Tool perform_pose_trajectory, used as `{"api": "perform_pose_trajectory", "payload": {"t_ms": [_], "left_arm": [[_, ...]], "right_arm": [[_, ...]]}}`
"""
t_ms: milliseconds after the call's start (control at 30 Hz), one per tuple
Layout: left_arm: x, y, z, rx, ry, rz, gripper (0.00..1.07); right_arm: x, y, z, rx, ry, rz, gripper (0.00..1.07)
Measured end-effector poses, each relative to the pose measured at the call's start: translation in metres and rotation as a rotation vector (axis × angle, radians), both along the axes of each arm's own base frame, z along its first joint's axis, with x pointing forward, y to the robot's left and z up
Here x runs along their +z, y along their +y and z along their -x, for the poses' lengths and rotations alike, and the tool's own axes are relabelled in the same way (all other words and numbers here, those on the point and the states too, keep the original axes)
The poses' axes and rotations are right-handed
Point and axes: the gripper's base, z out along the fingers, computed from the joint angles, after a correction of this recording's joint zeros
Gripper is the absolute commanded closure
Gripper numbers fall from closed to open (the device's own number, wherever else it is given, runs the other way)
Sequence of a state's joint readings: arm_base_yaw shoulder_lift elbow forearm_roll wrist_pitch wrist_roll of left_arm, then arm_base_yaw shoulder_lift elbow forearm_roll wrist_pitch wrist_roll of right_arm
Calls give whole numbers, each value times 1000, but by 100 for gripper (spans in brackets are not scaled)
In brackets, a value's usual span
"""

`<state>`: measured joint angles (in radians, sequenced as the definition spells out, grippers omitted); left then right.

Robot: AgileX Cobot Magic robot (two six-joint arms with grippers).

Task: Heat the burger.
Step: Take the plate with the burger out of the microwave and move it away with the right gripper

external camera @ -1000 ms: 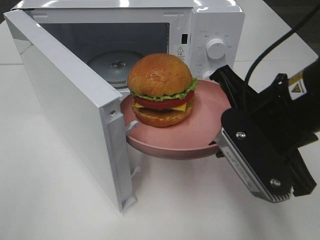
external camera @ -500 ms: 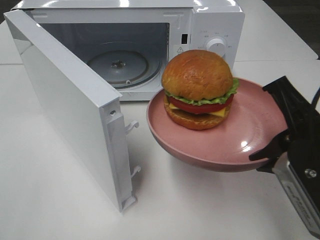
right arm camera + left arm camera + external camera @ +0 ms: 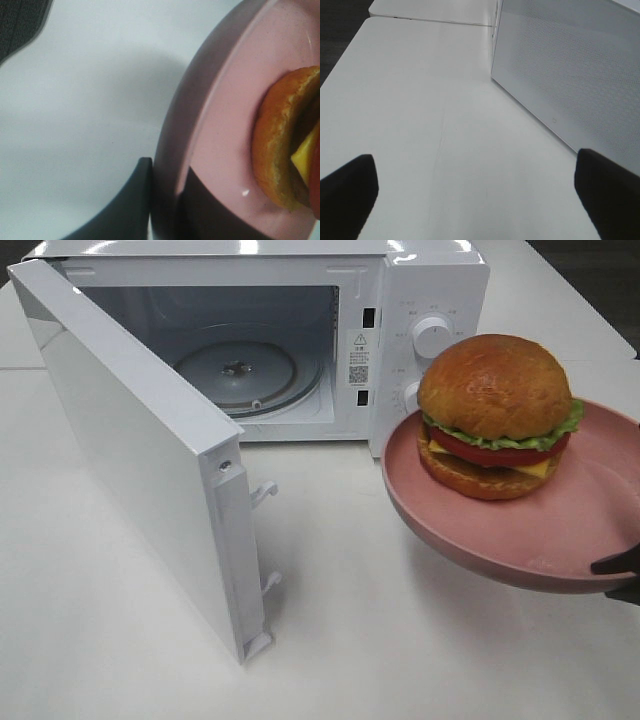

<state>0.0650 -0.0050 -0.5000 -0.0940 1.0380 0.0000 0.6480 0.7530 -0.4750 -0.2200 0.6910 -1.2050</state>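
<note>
Two fingers (image 3: 165, 200) of my right arm clamp the plate (image 3: 470, 540) rim to carry the burger (image 3: 497, 415) level above the counter (image 3: 350, 640); left fingers (image 3: 350, 185) stand apart.

I see the burger (image 3: 497, 415), glossy bun, lettuce, tomato, cheese, upright on the pink plate (image 3: 480, 530), right of the microwave (image 3: 300, 330).

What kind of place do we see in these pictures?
Probably a lab or test bench set up as a kitchen: a white microwave with its door open and a burger on a pink plate over bare white tables.
</note>
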Motion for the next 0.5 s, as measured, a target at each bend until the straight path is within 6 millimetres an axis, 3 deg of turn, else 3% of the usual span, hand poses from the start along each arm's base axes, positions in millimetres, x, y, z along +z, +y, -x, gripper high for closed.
{"api": "perform_pose_trajectory", "payload": {"t_ms": [500], "left_arm": [[0,0,0,0,0,0,7]], "right_arm": [[1,-19,-8,-361,-38,8,107]]}}
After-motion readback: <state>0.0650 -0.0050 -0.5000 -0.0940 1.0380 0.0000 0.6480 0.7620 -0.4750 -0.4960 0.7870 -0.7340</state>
